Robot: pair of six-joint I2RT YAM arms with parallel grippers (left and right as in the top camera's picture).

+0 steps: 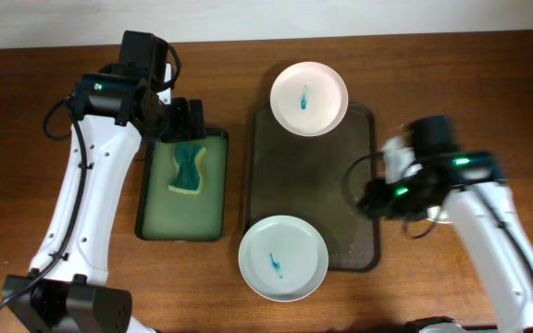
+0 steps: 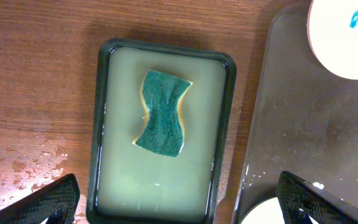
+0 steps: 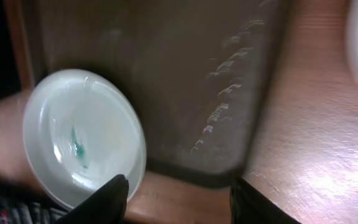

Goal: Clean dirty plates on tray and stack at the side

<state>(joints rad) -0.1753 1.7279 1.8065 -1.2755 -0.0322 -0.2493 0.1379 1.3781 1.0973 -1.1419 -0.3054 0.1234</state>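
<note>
Overhead: a brown wooden table under a pale wall. The tray lies in the middle; 1 plate overhangs its far rim, 1 its near left corner.

Left wrist: the left gripper hangs wide open above a green tray holding a sponge; drops on the wood show only here.

Right wrist, blurred: the right gripper is open, empty, beside the near plate.

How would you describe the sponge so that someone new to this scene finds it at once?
Find the big dark tray at the centre. Just left of it sits a smaller green tray. The sponge lies on that tray: teal-topped and waisted, unlike the round white plates.
</note>
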